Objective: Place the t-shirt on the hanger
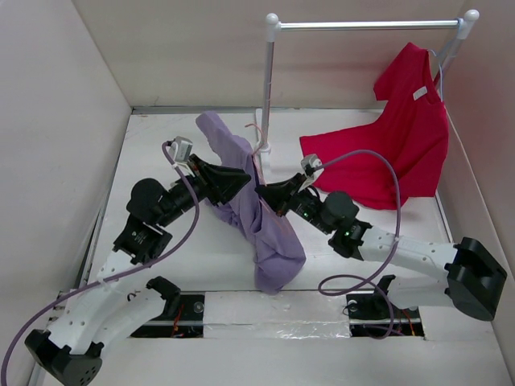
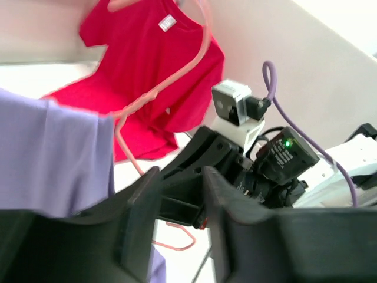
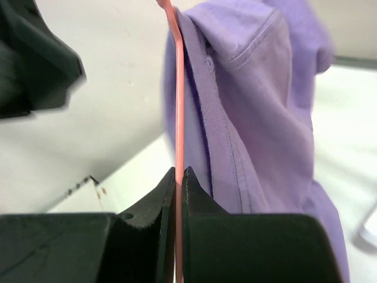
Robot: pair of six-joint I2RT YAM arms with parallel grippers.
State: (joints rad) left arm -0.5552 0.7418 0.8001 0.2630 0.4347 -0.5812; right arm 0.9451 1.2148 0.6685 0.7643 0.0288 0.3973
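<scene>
Top: soft lavender t-shirt (image 1: 269, 233) stands rumpled mid-tabletop (image 1: 201, 253), left end effector (image 1: 240, 181) at its 9 o'clock, right end effector (image 1: 261, 193) at 3 | Left wrist: jaws parted, empty; red t-shirt (image 2: 147, 53) at 12, white neck label unreadable | Right wrist: jaws pinch thin pink wire hanger (image 3: 178, 118); stitched lavender collar touches it at 3.

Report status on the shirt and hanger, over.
Right gripper shut on the hanger. Left gripper open beside the t-shirt. Shirt bunched against hanger, not spread. Behind, red t-shirt on rail, apart.
</scene>
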